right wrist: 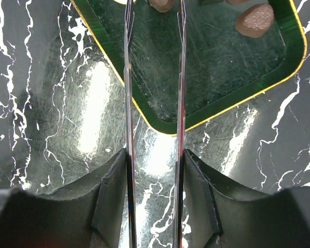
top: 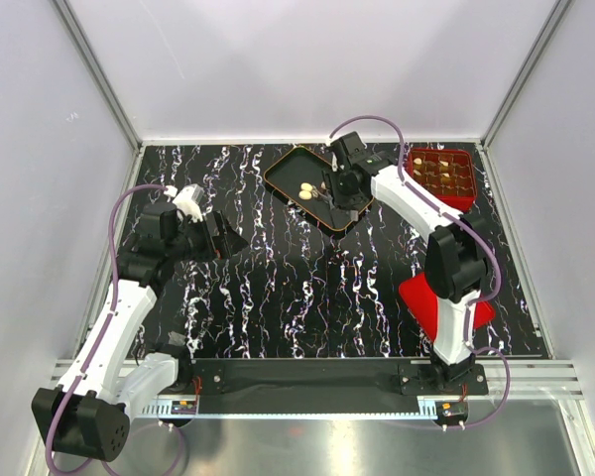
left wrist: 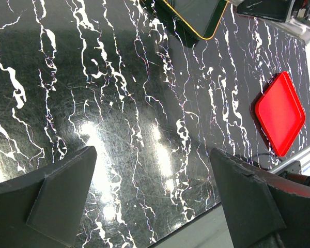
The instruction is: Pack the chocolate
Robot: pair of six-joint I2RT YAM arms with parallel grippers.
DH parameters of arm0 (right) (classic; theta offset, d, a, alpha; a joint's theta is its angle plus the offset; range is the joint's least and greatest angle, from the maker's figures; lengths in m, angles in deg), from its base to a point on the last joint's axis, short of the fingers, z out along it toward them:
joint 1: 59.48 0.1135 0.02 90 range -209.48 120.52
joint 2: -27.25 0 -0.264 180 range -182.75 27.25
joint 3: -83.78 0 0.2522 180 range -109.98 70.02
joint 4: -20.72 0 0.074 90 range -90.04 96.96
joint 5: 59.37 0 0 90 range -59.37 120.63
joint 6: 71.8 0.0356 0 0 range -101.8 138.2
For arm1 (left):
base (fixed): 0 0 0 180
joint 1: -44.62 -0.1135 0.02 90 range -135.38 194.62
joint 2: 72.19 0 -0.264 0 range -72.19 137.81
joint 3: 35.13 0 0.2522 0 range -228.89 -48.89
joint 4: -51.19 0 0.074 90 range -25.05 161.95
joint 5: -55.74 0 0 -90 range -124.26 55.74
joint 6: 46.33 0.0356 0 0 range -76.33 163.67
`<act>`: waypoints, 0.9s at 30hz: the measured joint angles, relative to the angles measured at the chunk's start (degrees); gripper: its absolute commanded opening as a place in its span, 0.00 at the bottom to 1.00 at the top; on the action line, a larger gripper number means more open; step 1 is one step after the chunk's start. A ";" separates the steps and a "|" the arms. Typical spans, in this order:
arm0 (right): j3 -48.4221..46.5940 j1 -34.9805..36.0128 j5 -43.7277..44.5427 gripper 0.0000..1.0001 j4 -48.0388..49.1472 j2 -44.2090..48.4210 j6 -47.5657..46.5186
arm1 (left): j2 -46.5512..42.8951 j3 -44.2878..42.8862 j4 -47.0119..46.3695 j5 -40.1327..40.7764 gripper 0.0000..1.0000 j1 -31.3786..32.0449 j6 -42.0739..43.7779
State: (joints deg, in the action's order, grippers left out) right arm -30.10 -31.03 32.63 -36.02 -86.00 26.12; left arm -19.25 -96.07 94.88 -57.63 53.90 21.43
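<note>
- A brown chocolate (right wrist: 161, 4) lies in the black tray (right wrist: 222, 77), at 12 o'clock in the right wrist view, between the tips of the right gripper (right wrist: 155, 20).
- The thin fingers (right wrist: 181, 77) are part-open, with a gap on each side of the chocolate; nothing looks pinched yet.
- To grip well, centre the fingers on the piece, close gently and lift straight up.
- A second brown chocolate (right wrist: 254, 20) sits at 2 o'clock and two cream chocolates (top: 307, 190) lie alongside; avoid nudging them.
- The red gridded box (top: 470, 177), at 2 o'clock on the tabletop (top: 307, 297), already holds pieces, so aim for a free cell.
- The left gripper (left wrist: 152, 152), at 9 o'clock, is wide open and empty.
</note>
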 measured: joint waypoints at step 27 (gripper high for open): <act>-0.74 0.96 2.69 0.39 0.74 -6.36 -0.42 | 0.00 0.00 0.02 0.02 0.99 0.00 0.00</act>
State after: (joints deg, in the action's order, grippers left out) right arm -30.84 -30.07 35.32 -35.28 -92.36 25.71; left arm -19.25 -96.07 94.90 -57.61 53.90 21.43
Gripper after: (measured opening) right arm 0.440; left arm 0.988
